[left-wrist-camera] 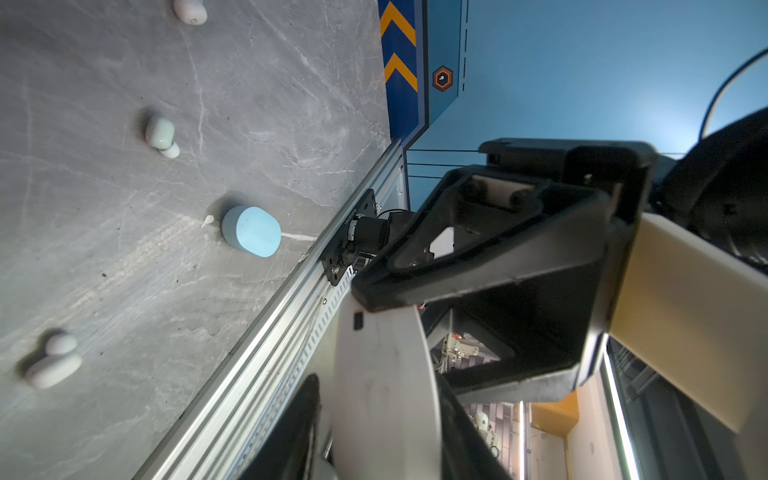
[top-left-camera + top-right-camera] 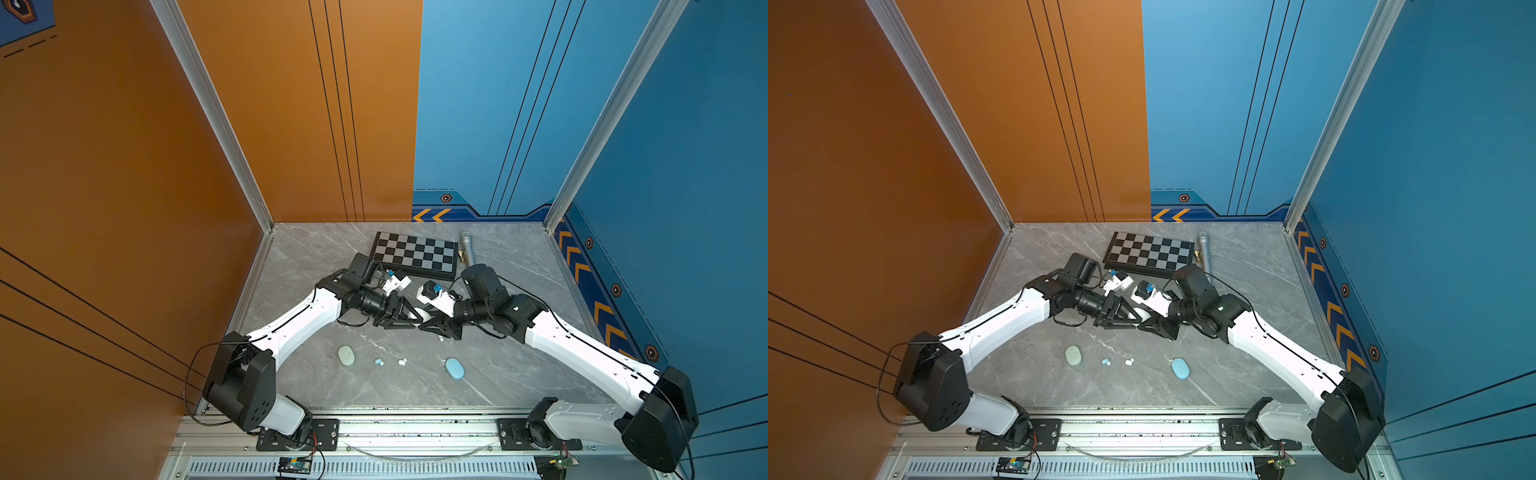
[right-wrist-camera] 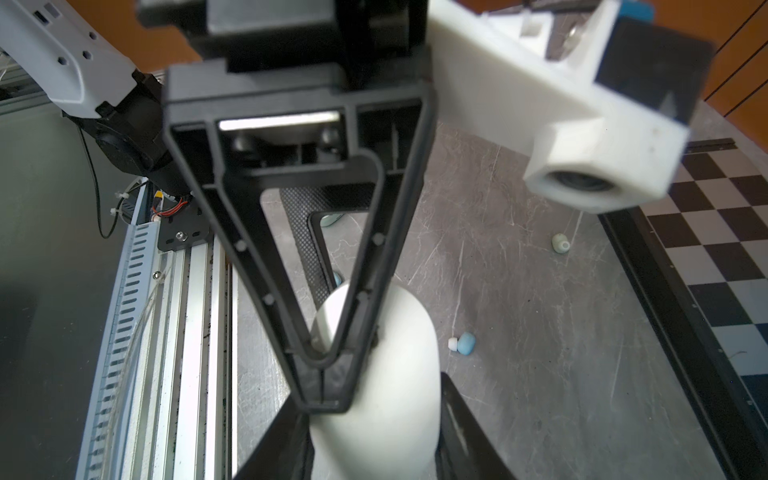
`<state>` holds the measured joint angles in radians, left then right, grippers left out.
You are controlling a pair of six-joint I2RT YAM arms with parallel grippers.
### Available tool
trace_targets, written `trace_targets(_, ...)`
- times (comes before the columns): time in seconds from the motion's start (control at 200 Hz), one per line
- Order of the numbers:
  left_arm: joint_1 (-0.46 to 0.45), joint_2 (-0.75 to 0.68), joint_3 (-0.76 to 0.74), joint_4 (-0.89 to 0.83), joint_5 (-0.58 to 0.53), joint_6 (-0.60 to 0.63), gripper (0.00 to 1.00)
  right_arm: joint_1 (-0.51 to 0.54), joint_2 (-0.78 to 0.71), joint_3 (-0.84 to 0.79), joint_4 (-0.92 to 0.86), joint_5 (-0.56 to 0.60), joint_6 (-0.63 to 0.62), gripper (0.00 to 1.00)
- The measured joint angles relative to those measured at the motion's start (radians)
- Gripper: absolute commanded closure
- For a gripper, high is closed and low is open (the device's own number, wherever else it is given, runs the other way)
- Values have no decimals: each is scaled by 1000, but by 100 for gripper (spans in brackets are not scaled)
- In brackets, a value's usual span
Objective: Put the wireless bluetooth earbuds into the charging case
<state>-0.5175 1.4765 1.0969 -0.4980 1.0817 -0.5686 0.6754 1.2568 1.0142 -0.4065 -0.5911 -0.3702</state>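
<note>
Two grippers meet tip to tip over the table (image 2: 316,266): the right gripper (image 2: 430,326) pinches a white case (image 3: 395,395), its long axis apparently running arm to arm; the left gripper's (image 2: 411,319) hold cannot be told. Buds (image 2: 378,361) lie toward the rail (image 2: 415,428), the nearest bud (image 2: 440,338) almost under the right gripper.

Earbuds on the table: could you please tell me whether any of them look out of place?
Yes. One mint earbud sits alone beside the chessboard, well away from the mint case, which lies closed near the front of the table.
</note>
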Motion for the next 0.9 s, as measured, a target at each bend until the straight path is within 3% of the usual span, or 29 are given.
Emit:
trace_targets(0.19,13,-106,1,-13,-43,95,37,-7,0,17,-2,-2,0,96)
trace_targets(0.325,34,-251,-16,-13,-138,206,37,-23,-1,22,-7,-13,1,96)
trace_targets(0.556,12,-512,-189,67,-282,454,30,-37,-1,70,-111,-68,1,98)
trace_targets(0.901,-90,-522,-214,91,-364,704,32,-18,-18,129,-247,-125,1,99)
